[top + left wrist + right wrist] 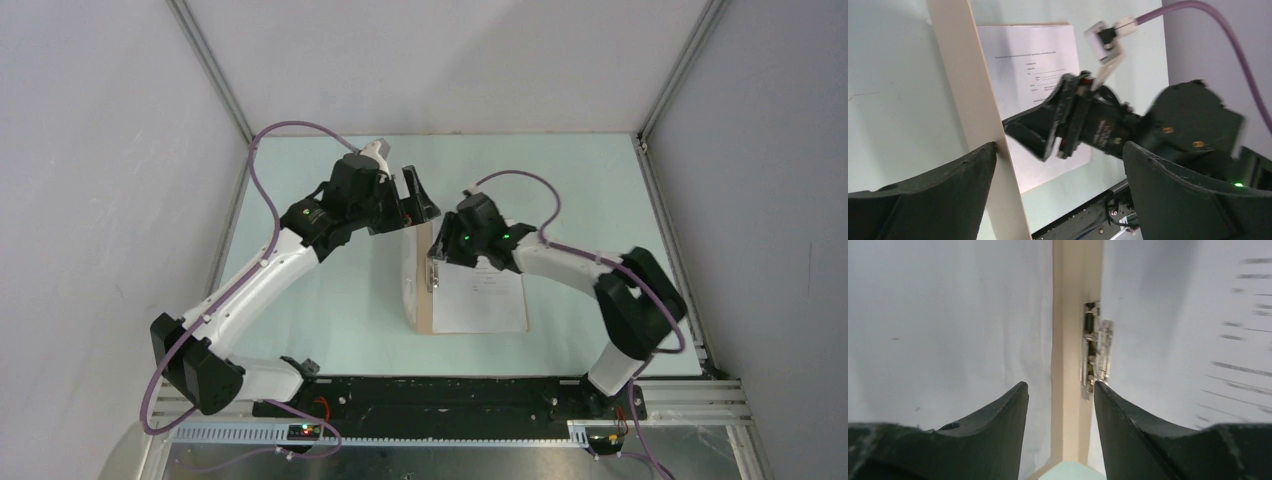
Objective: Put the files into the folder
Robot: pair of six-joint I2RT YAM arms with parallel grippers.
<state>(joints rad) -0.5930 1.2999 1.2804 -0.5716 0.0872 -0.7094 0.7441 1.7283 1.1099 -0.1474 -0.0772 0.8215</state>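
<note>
At mid-table, the folder (424, 318) lies lengthwise near-to-far, spine (1068, 340) leftward.

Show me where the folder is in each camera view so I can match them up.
Top external: the folder lies mid-table, its tan edge showing left of the printed sheet.
Left wrist: the folder is the pale strip slanting from top left to bottom centre.
Right wrist: the folder is the tan strip running up the middle.
Shared landmark: the printed sheet, right of the folder strip in every view.
</note>
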